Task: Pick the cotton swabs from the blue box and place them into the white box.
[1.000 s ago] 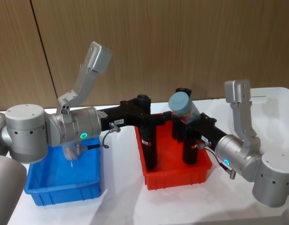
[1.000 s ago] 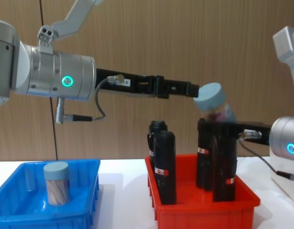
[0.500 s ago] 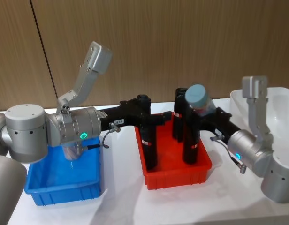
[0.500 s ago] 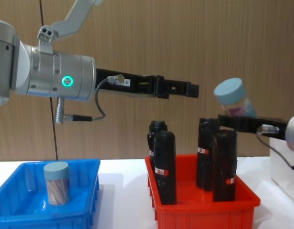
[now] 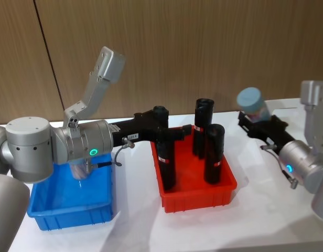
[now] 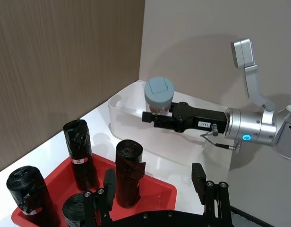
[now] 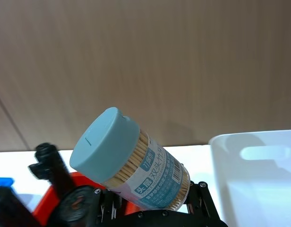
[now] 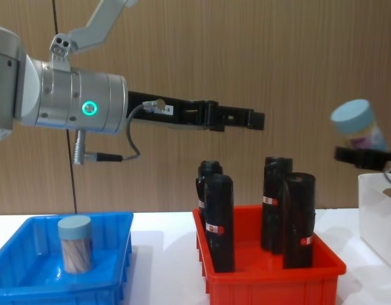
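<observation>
A cotton swab jar (image 5: pixel 251 104) with a pale blue lid is held tilted in the air, my right gripper (image 5: pixel 250 119) shut on its lower body. It hangs right of the red bin, near the rim of the white box (image 8: pixel 379 216). The left wrist view shows the same jar (image 6: pixel 159 94) in front of the white box (image 6: pixel 131 101). Another swab jar (image 8: pixel 75 243) stands upright in the blue box (image 8: pixel 30 279). My left gripper (image 8: pixel 259 121) is stretched out high over the red bin, open, with nothing between its fingers (image 6: pixel 197 175).
A red bin (image 5: pixel 198 202) sits between the two boxes and holds several tall black bag rolls. A wooden wall panel closes off the back. The white tabletop (image 5: pixel 151 226) shows in front of the bins.
My right gripper has carried the jar to the right, from above the red bin's bag rolls to beside the white box. The left arm has stayed still.
</observation>
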